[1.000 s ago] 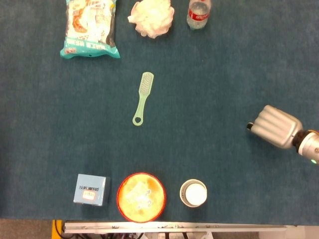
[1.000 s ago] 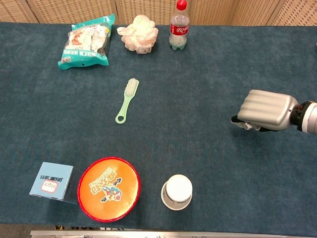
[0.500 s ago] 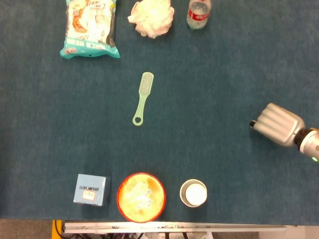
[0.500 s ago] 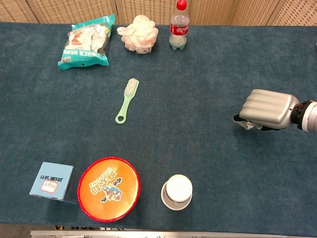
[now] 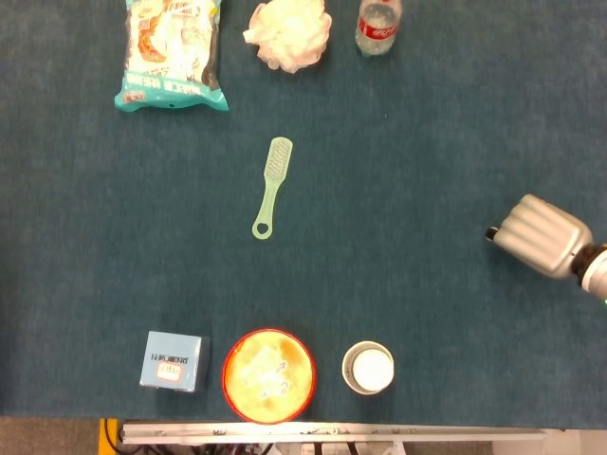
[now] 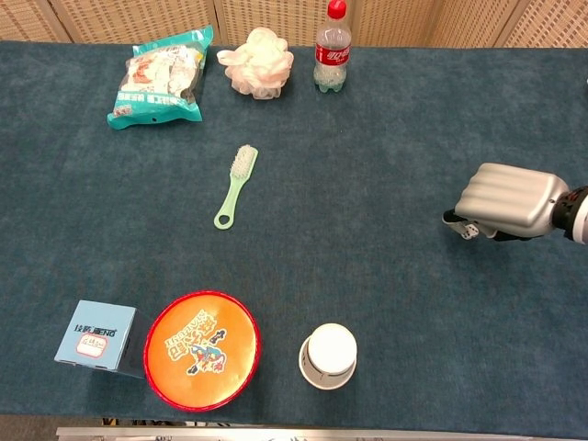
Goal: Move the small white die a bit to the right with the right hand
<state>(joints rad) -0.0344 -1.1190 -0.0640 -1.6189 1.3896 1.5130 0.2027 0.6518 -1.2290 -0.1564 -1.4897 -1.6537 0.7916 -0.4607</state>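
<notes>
My right hand (image 6: 510, 200) is at the right side of the blue cloth, its silver fingers curled down and pointing left. In the chest view a small white die (image 6: 469, 230) peeks out under the fingertips, pinched against the dark thumb. The head view shows the same right hand (image 5: 545, 235) from above, with the die hidden beneath it. My left hand is in neither view.
A green brush (image 6: 235, 186) lies mid-table. At the back are a snack bag (image 6: 161, 77), a white puff (image 6: 257, 61) and a cola bottle (image 6: 332, 46). Along the front edge stand a blue box (image 6: 94, 335), a red-rimmed orange lid (image 6: 202, 349) and a white cup (image 6: 329, 355).
My right hand has slid steadily to the right, carrying the die under its fingertips. Everything else stays where it was.
</notes>
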